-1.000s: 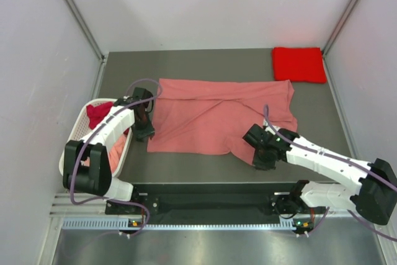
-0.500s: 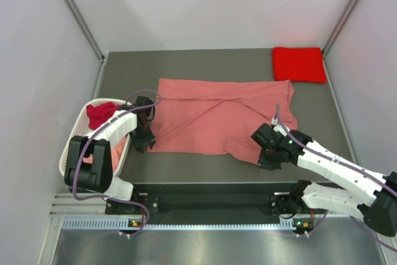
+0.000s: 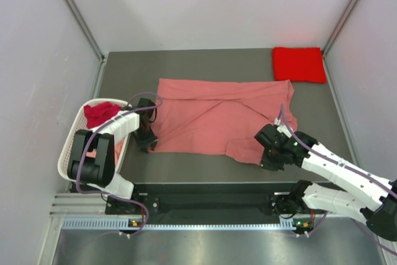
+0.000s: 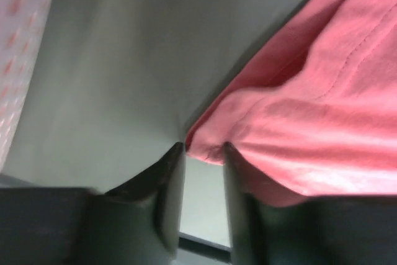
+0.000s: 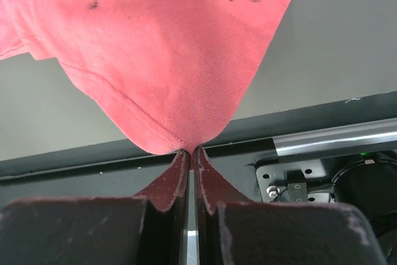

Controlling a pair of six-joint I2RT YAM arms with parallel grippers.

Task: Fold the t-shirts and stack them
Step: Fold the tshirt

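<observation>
Shirt (image 3: pixel 217 116) is lying flat; your right gripper (image 5: pixel 189 151) is clamping its near right corner, your left gripper (image 4: pixel 203 148) is sitting parted at its near left corner

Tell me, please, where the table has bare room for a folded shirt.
Bare grey table runs between the spread salmon pink t-shirt and the back wall, left of the folded bright red t-shirt. A narrower strip borders the shirt's near hem. Crowded: the white slotted plastic basket beside the left end effector, and the right end effector pinching the hem.
</observation>
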